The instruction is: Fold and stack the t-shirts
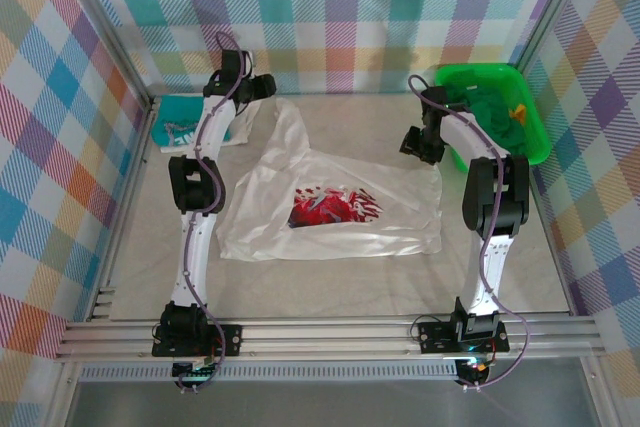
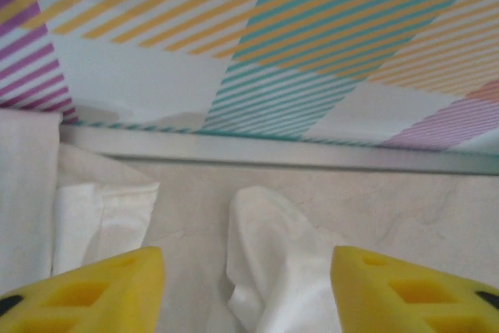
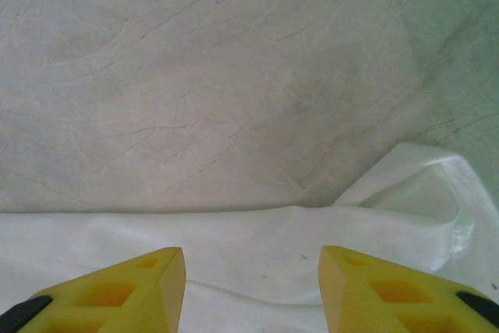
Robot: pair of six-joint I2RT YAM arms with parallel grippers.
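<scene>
The white t-shirt (image 1: 330, 209), with its red-and-dark print facing up, lies spread across the middle of the table. A teal t-shirt (image 1: 180, 123) sits folded at the back left. My left gripper (image 1: 268, 93) is over the white shirt's far-left corner. In the left wrist view it (image 2: 248, 294) is open, and a raised fold of white cloth (image 2: 273, 255) lies loose between the yellow fingers (image 2: 101, 290). My right gripper (image 1: 418, 143) hovers at the shirt's far-right corner. In the right wrist view it (image 3: 251, 286) is open above the white shirt's edge (image 3: 249, 239).
A green plastic basket (image 1: 480, 71) with green cloth inside stands at the back right, close behind the right arm. Plaid walls enclose the table on three sides, and the back wall (image 2: 257, 44) is close in front of the left gripper. A metal rail (image 1: 330, 332) runs along the near edge.
</scene>
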